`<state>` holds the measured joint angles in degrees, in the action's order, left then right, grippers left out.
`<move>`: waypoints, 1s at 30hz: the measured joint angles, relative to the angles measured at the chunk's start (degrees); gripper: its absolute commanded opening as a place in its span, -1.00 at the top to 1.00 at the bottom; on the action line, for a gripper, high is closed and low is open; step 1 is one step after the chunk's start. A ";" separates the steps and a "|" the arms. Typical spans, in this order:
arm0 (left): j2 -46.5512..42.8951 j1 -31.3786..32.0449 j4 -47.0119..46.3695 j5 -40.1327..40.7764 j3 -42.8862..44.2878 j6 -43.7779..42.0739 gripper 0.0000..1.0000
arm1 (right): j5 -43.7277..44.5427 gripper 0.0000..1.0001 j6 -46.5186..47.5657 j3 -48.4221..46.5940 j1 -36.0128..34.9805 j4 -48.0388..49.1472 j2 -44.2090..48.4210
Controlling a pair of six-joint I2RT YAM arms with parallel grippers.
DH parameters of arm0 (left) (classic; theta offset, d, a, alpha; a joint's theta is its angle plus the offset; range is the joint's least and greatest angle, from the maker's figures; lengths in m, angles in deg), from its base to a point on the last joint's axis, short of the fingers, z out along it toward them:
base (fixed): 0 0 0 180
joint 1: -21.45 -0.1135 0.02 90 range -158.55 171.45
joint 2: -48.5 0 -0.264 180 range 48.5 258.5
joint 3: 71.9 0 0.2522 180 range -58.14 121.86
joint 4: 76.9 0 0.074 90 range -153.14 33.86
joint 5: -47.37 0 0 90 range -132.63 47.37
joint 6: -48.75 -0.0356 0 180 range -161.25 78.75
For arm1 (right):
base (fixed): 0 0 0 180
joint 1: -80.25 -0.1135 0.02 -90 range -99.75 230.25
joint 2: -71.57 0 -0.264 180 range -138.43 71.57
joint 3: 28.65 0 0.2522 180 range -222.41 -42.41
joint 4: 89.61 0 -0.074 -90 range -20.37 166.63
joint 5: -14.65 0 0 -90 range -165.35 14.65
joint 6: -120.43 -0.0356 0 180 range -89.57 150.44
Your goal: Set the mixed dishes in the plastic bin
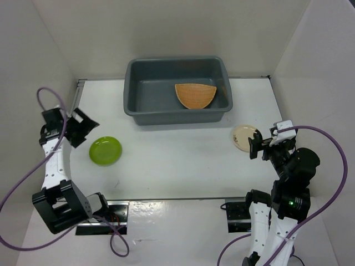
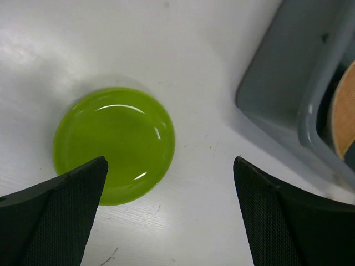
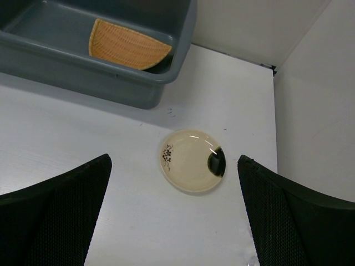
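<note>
Orange plate [image 1: 195,95] in bin [image 1: 166,117] — long edge runs left-right.

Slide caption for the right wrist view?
Open right gripper frames cream round plate with dark marks; orange woven plate in grey plastic bin.

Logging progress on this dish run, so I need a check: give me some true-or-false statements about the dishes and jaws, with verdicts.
1. The orange plate lies inside the grey bin. True.
2. The green dish is in the bin too. False: it sits on the table outside it.
3. The right jaws grip the cream plate. False: they are open, and the plate lies on the table.
4. The left jaws are open. True.
</note>
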<state>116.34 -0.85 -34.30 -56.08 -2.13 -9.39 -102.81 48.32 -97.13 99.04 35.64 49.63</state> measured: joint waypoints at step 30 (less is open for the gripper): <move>24.00 -23.41 -13.20 -30.58 -15.37 6.49 -1.00 | -0.02 -0.97 0.00 0.00 0.00 0.26 0.98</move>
<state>140.34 -24.26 -47.50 -86.66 -17.50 -2.90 -102.83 48.32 -97.13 99.04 35.90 50.62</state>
